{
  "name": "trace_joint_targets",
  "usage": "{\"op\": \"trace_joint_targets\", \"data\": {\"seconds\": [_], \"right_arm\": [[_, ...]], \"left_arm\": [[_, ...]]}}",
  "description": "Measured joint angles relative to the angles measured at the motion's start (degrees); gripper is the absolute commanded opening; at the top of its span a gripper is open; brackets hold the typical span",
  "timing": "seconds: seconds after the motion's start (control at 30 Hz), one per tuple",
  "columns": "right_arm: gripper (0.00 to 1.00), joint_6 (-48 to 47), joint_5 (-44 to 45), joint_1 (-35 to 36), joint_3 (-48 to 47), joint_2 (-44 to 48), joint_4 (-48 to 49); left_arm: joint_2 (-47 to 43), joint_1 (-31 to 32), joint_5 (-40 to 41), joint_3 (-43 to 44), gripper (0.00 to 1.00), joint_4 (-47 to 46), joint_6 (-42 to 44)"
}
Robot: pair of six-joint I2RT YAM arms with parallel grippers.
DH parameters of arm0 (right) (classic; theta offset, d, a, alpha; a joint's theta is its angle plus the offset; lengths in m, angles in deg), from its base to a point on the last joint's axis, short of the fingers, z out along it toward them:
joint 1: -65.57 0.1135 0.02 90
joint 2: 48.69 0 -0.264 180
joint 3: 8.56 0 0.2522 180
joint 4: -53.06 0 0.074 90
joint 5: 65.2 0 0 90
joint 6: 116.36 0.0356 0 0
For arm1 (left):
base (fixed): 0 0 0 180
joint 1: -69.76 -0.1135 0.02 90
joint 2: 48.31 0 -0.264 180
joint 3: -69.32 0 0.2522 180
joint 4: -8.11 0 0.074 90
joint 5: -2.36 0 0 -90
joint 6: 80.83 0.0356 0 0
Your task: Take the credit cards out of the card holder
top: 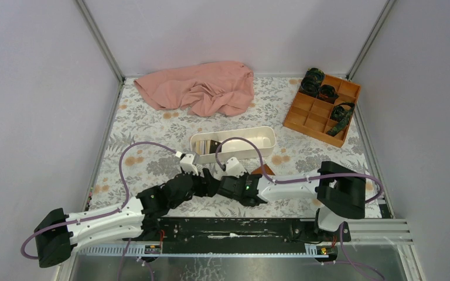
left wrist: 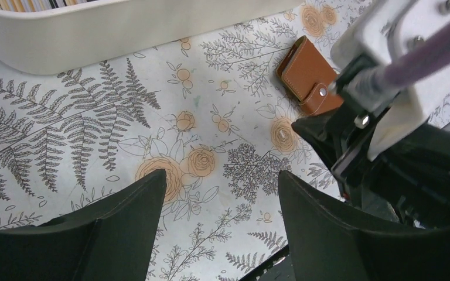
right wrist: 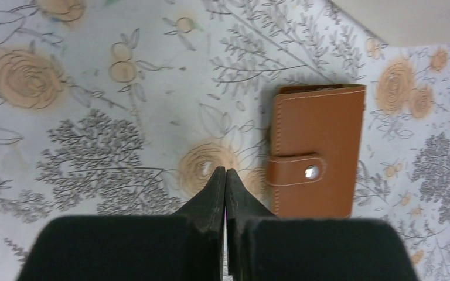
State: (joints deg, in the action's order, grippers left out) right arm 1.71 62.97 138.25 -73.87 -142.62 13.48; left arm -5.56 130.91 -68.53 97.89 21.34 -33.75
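Note:
The card holder (right wrist: 319,149), a brown leather wallet, lies shut on the floral cloth with its snap tab fastened. It also shows in the left wrist view (left wrist: 310,73) and in the top view (top: 263,170). No card shows in it. My right gripper (right wrist: 225,171) is shut and empty, its tips just left of the wallet and apart from it. My left gripper (left wrist: 222,175) is open and empty over bare cloth, left of the right gripper. Several thin card edges (left wrist: 29,4) stand in the left end of the white tray (top: 206,146).
The long white tray (top: 252,137) lies just beyond both grippers. A pink cloth (top: 202,88) is heaped at the back. An orange compartmented box (top: 322,105) holding dark items stands at the back right. The right arm's wrist (left wrist: 387,70) crowds the left gripper's right side.

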Motion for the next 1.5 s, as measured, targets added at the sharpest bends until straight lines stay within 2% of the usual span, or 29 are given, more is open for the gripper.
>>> {"op": "trace_joint_targets", "data": {"seconds": [0.1,0.2,0.23,0.27,0.33,0.5,0.57,0.6,0.73,0.87,1.0,1.1,1.17,1.23,1.37,1.4,1.5], "right_arm": [[0.1,1.64,-0.07,1.9,-0.92,-1.53,-0.42],[0.39,2.73,0.24,2.6,-1.18,-1.09,-0.48],[0.47,3.17,0.33,2.64,-1.14,-0.5,-0.42],[0.49,3.52,0.39,2.64,-1.05,0.28,-0.35],[0.44,3.74,1.05,2.64,0.07,3.72,0.63],[0.78,8.22,4.42,2.19,6.69,16.13,5.07],[0.85,10.84,4.46,0.83,11.98,23.58,7.45],[0.85,12.59,4.04,-1.51,16.92,30.12,9.84],[0.78,15.56,2.54,-8.15,26.05,41.81,13.7],[0.77,17.97,2.19,-12.13,30.6,49.27,13.33],[0.82,18.84,-0.37,-15.56,30.73,48.04,13.31],[0.89,18.43,-2.78,-16.87,30.71,42.99,13.79],[0.89,17.62,-4.17,-17.0,30.42,38.38,13.94],[0.83,16.5,-5.4,-17.0,29.92,34.14,14.58],[0.62,14.05,-6.8,-17.05,29.14,30.75,18.1],[0.55,13.57,-7.23,-17.05,29.0,30.18,19.04],[0.25,11.69,-7.85,-17.09,28.41,28.2,21.11]], "left_arm": [[-0.04,0.0,0.02,-0.11,0.77,0.35,0.0],[-0.04,0.0,0.04,-0.17,0.78,0.48,0.0],[-0.07,0.0,0.04,-0.17,0.78,0.52,0.0],[-0.07,0.0,0.07,-0.17,0.78,0.55,0.0],[-0.2,0.0,0.07,-0.17,0.78,0.59,0.0],[-0.94,0.0,0.15,-0.28,0.78,0.57,0.0],[-0.96,0.0,0.17,-0.28,0.78,0.57,0.02],[-0.94,0.0,0.2,-0.28,0.78,0.57,0.02],[0.33,0.0,0.52,-0.28,0.78,0.37,0.02],[3.72,0.02,0.9,-0.26,0.77,-0.52,0.02],[10.32,0.02,0.81,1.07,0.77,-3.08,0.13],[13.44,0.02,0.42,2.08,0.77,-5.07,0.26],[15.39,0.04,-0.11,2.93,0.77,-6.54,0.37],[16.65,0.07,-0.66,3.74,0.77,-7.72,0.46],[17.29,0.15,-0.96,4.24,0.77,-9.18,0.59],[17.29,0.22,-0.96,4.24,0.77,-9.22,0.59],[17.22,0.22,-0.94,4.24,0.77,-9.27,0.59]]}}
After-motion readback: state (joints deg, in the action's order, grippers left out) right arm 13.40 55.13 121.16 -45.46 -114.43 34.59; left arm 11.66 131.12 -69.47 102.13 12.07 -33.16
